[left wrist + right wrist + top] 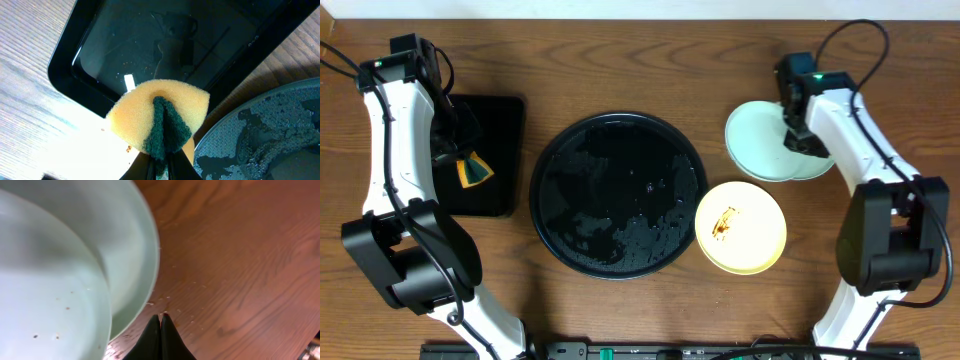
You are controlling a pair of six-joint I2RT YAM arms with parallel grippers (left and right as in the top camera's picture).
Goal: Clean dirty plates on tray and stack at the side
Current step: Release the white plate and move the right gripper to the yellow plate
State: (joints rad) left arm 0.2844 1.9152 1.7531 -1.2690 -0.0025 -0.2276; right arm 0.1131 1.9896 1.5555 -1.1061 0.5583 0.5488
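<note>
Holding: my left gripper (162, 165) clamps the yellow-and-green sponge (160, 112) over the rectangular black tray (150, 40).
Right gripper (161, 322): fingers pressed together, empty, beside the two overlapped mint plates (760, 135).
Yellow plate (740, 226): brown-smeared, on the table against the round tray (535, 195).
Handling: stiff, glossy, probably light and slippery when wet, so I'd pinch its raised rim.

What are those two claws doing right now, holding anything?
Left gripper: closed on the sponge.
Right gripper: closed, empty, beside the mint-green plates.
</note>
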